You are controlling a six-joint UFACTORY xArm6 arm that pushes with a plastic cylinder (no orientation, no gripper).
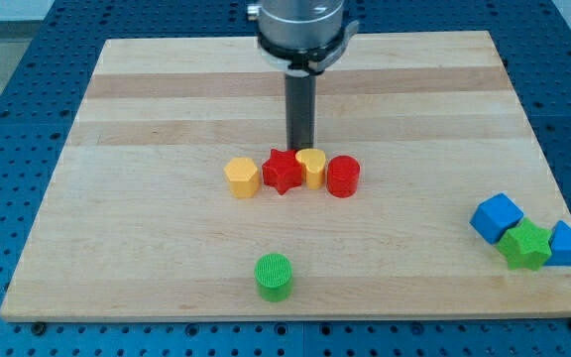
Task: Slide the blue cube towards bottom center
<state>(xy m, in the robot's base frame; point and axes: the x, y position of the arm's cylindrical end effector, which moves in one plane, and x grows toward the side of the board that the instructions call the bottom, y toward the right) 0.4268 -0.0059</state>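
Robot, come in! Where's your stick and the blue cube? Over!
My tip at board center, just behind the red star and yellow heart. Blue cube far right, untouched, green star against it. Green cylinder sits near bottom center.

No legible text, label, brand, number or sign is present. The tabletop (167,89) is bare wood, the coloured blocks carry no markings, and the metal arm housing (300,25) shows no readable lettering.
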